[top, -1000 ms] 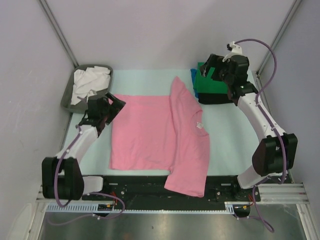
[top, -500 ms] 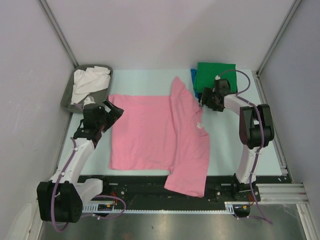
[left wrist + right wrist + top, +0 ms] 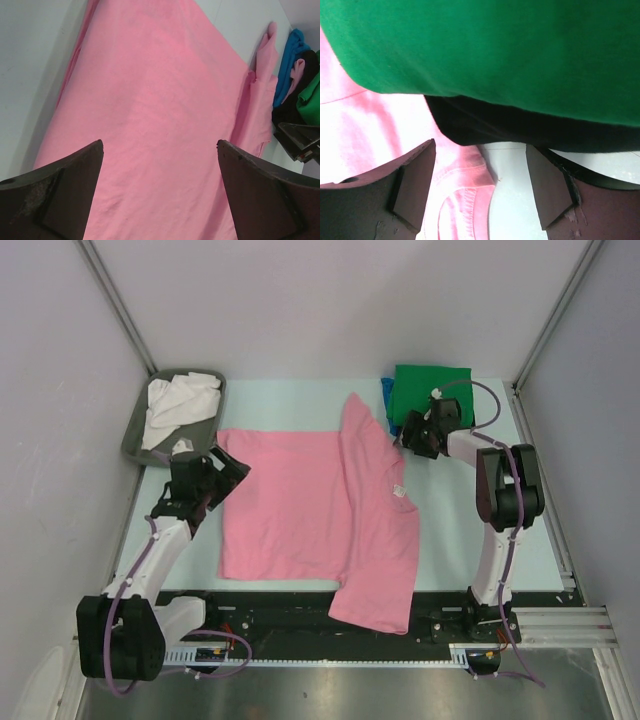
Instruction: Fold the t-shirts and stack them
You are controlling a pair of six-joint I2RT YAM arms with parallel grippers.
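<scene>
The pink t-shirt point(image 3: 290, 500) lies spread on the table, its collar end to the right; one sleeve hangs over the near edge. My left gripper point(image 3: 230, 458) is open and empty over its upper left corner; in the left wrist view point(image 3: 160, 145) pink cloth fills the gap between the jaws. A green t-shirt point(image 3: 430, 390) lies folded on a black one point(image 3: 510, 125), with a blue one point(image 3: 386, 395) beside them. My right gripper point(image 3: 408, 432) is open and low at that stack's front left edge; in the right wrist view point(image 3: 480, 147) a pink collar edge point(image 3: 465, 195) lies between the jaws.
A grey tray point(image 3: 133, 440) at the back left holds the crumpled white t-shirt point(image 3: 175, 405). Slanted frame posts stand at both back corners. The black base rail runs along the near edge under the hanging pink cloth.
The right arm came down from a raised pose to the front left of the green stack. The left gripper shifted slightly along the pink shirt's left edge.
</scene>
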